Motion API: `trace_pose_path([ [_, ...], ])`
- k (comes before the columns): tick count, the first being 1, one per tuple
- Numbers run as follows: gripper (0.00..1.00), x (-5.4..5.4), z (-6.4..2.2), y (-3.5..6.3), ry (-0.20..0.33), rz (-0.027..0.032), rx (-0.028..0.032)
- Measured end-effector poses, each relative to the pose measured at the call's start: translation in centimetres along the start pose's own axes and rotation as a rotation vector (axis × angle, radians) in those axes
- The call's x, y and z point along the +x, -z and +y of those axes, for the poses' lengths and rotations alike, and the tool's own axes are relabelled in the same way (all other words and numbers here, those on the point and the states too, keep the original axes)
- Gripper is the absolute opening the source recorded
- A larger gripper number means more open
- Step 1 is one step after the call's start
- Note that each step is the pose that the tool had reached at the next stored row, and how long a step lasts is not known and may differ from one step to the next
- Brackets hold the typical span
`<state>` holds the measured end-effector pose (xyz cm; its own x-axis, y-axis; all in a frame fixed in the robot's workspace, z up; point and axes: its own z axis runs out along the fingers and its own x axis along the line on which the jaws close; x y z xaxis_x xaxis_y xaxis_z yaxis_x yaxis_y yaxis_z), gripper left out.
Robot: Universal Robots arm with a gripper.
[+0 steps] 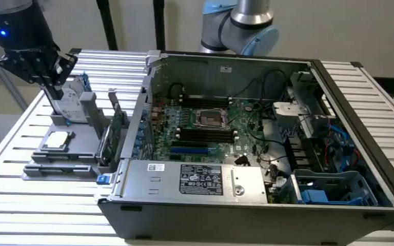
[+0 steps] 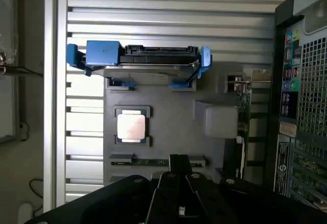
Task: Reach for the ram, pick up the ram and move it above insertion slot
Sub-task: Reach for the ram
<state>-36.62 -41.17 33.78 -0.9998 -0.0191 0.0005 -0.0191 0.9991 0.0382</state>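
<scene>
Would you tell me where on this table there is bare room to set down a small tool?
Bare table slats lie in front of the grey tray, at the exterior view's left, and beside the computer case on that view's right. The tray is crowded: hard drive, processor, ram.

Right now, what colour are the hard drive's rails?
Blue; the rails show best in the wrist view.

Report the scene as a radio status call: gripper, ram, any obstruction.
Gripper shut, empty, above the grey tray. Ram lying in tray, not gripped. Processor and hard drive sit alongside, apart from ram.
</scene>
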Motion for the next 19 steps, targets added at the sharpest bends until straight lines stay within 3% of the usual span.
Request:
trace_pose_path([
  [14, 0.11, 0.0, -0.08, 0.01, 0.000, 0.0001, 0.0000],
  [19, 0.11, 0.0, -1.76, -0.03, 0.000, 0.0022, 0.0021],
])
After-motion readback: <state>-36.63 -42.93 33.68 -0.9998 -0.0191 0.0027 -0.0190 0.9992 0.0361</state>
